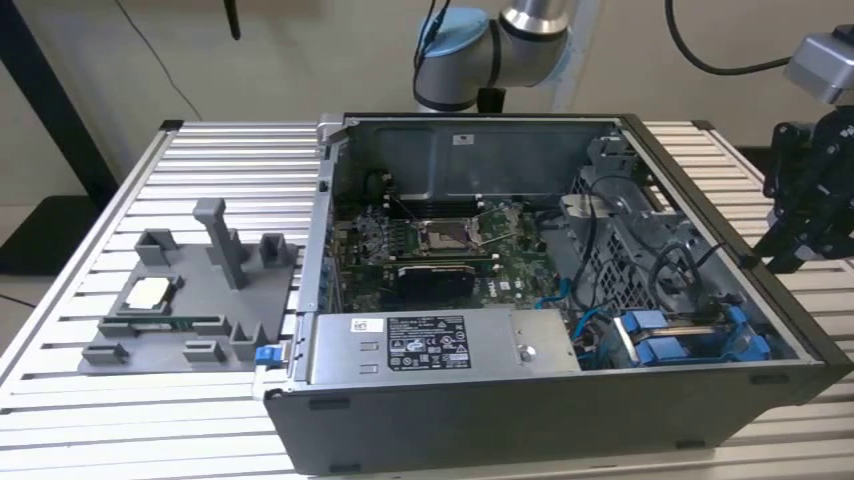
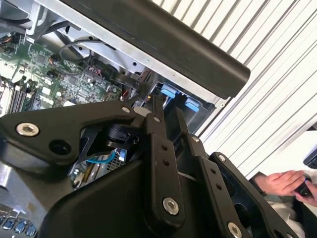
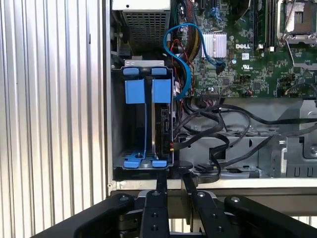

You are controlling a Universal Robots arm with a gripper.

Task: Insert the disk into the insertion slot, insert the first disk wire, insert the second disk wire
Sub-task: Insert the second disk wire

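- Disk [image 3: 163,124] is seen standing in the insertion slot [image 3: 117,124], on the side nearest the black cables [image 3: 208,130]; full seating cannot be confirmed.
- Gripper [image 3: 174,177] is poised just outside the case wall [image 3: 237,184] beside the insertion slot, with its fingers narrowly parted and nothing grasped.
- A connector could be bent or a wire snagged, it is judged, since the black cables are tangled right against the disk and the blue cable [image 3: 184,59] loops close by.
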